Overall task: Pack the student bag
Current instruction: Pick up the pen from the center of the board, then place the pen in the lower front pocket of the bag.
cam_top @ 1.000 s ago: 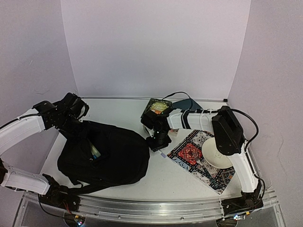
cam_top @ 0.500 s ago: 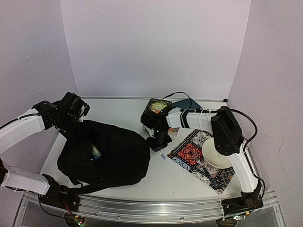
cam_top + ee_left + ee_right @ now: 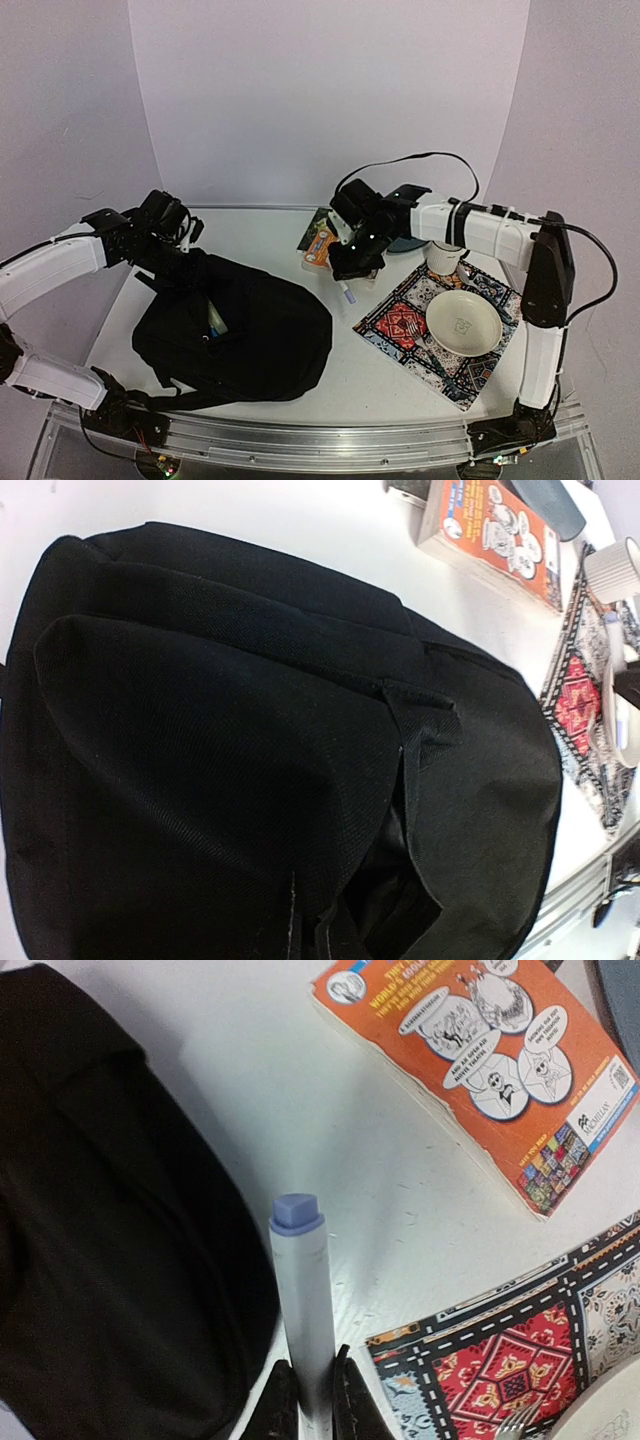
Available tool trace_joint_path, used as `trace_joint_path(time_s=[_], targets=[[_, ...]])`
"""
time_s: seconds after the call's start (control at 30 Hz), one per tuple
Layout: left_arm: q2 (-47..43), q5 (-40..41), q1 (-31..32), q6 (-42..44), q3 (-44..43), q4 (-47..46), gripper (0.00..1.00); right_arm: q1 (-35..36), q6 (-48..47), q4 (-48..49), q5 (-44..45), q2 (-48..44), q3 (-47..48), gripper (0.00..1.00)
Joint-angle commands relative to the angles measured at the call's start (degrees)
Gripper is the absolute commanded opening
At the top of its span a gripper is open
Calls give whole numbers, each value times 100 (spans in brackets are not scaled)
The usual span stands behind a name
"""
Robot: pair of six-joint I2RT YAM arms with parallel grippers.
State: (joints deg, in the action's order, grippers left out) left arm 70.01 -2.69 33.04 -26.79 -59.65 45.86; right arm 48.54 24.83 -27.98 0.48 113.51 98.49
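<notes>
Looking down from above, the student bag point(image 3: 240, 335) slumps on the left half of the worktop point(image 3: 350, 375). The left claw point(image 3: 183, 262) is at its far edge, and the right claw point(image 3: 352, 272) hangs between the bag and an orange book point(image 3: 318, 243).

The left wrist view is filled by the black bag. That claw is closed tight, but I cannot tell if it pinches fabric.

In the right wrist view, the claw is clamped on a white marker point(image 3: 303, 1290) with a blue cap, beside a patterned mat point(image 3: 500, 1350).

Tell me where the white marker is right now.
In the right wrist view, the white marker is clamped by the jaws of the right gripper, between the student bag and the patterned mat, near the orange book.
</notes>
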Motion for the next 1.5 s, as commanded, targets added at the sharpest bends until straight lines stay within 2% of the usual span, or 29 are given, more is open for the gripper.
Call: trace_joint_path(time_s=[0.0, 0.27, 0.5, 0.77, 1.07, 1.23, 1.37, 1.47], targets=[[186, -449, 1, -205, -515, -776, 0, 83, 526, 616, -873, -513, -391, 0], [490, -817, 25, -521, -648, -1334, 0, 377, 1132, 1644, -1621, -441, -489, 0], [545, -966, 124, -971, -407, -1957, 0, 642, 1784, 2585, -2360, -134, -564, 0], [850, -934, 504, -1136, -594, -2302, 0, 823, 2246, 3069, -2767, 459, -406, 0], [1100, -866, 1037, -1289, -665, -2497, 0, 790, 2579, 3212, -2135, 705, -297, 2], [1034, -890, 1093, -1384, -549, -2570, 0, 728, 3039, 3926, -1541, 462, -727, 4], [1052, -948, 1124, -1402, -569, -2617, 0, 729, 3232, 4432, -1197, 401, -898, 12], [1068, -1008, 1126, -1406, -576, -2699, 0, 727, 3193, 4486, -1267, 546, -758, 22]])
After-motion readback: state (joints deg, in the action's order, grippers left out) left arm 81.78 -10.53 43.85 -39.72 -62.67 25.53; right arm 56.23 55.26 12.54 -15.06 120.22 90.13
